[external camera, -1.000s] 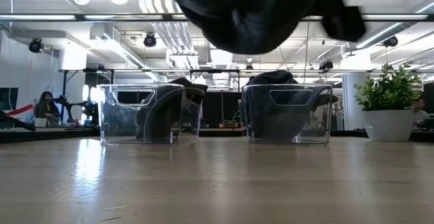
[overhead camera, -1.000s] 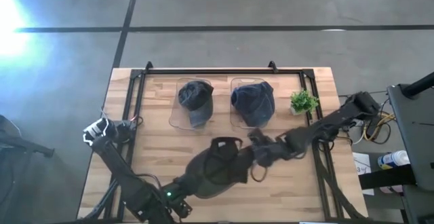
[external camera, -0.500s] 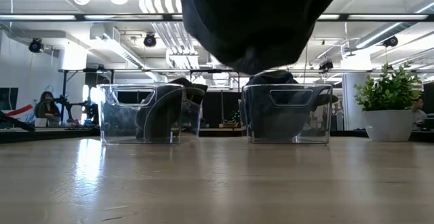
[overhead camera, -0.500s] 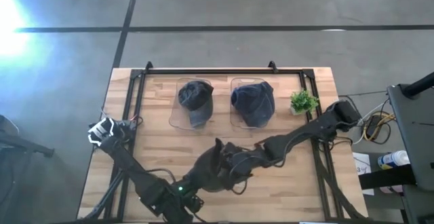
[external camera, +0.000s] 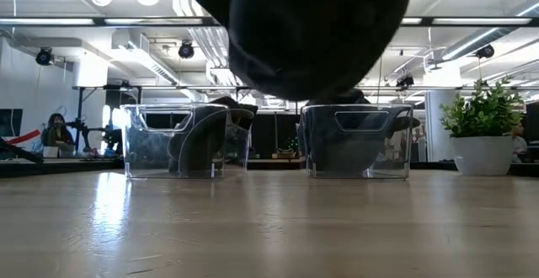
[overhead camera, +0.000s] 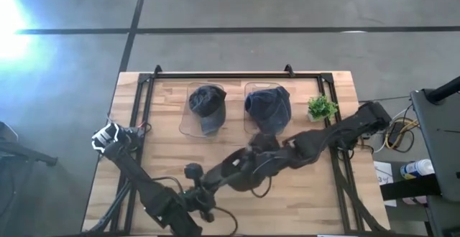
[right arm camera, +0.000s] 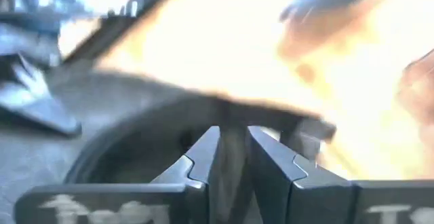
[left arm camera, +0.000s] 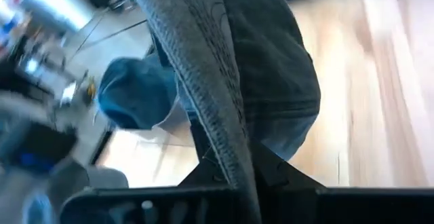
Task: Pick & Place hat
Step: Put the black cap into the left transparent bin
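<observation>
I have both the left gripper (left arm camera: 227, 166) and the right gripper (right arm camera: 230, 157) pinched on the hat (overhead camera: 248, 172), carrying it above the table (overhead camera: 165, 158), clear of both bins.

Table (overhead camera: 165, 158): pale wood, smooth, faint sheen. Two bins (external camera: 177, 143) beside the plant (overhead camera: 321, 108): clear glossy plastic. Hat (left arm camera: 271, 68): matt dark cloth, stitched brim. Plant pot (external camera: 482, 155): white, smooth.

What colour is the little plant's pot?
White. The pot shows best in the low view, at the table's right, holding a green plant.
</observation>
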Robot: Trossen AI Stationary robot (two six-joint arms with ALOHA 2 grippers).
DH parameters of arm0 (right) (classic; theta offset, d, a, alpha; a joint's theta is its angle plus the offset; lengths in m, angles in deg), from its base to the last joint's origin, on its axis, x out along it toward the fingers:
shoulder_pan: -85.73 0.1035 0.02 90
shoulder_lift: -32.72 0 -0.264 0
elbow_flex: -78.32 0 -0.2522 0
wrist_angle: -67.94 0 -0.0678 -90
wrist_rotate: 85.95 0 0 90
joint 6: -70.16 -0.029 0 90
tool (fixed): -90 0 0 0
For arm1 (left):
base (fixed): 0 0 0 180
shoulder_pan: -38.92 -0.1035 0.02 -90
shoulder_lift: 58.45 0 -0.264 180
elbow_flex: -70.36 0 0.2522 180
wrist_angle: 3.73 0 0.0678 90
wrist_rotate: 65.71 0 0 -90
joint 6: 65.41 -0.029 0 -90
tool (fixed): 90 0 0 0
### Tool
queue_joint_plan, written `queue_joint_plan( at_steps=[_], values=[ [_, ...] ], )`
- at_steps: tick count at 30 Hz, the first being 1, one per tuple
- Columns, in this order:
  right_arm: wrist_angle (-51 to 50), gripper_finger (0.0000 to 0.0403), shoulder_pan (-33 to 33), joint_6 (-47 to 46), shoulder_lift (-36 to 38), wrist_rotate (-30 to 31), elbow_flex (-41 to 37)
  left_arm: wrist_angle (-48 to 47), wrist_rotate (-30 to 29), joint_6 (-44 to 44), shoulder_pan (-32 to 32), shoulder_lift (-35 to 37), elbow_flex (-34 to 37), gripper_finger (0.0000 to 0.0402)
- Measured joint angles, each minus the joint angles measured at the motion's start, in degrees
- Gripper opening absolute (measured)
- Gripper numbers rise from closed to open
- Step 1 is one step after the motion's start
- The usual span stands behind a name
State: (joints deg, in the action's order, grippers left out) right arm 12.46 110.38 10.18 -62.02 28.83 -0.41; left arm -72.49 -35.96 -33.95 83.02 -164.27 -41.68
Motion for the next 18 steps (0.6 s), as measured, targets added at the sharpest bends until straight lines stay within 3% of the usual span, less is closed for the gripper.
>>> queue_joint_plan(
  at_steps=[7, 13, 16, 18],
  values=[
    [-4.0, 0.007, 1.5, -1.6, 7.8, 19.7, 0.0, -11.4, -9.4, 37.5, 0.4, 1.2, 0.1, 0.0005],
    [-4.8, 0.007, 5.4, 3.4, 13.0, 44.5, 0.0, -28.9, -15.8, 76.2, 1.1, 1.2, 1.7, 0.0005],
    [-6.2, 0.007, 6.3, 3.6, 15.1, 46.9, 0.0, -35.3, -20.1, 94.4, 0.8, 1.2, 3.7, 0.0005],
    [-8.0, 0.007, 6.2, 2.8, 15.7, 45.7, -0.2, -33.5, -22.6, 97.0, -0.3, 1.6, 5.3, 0.0005]
  ],
)
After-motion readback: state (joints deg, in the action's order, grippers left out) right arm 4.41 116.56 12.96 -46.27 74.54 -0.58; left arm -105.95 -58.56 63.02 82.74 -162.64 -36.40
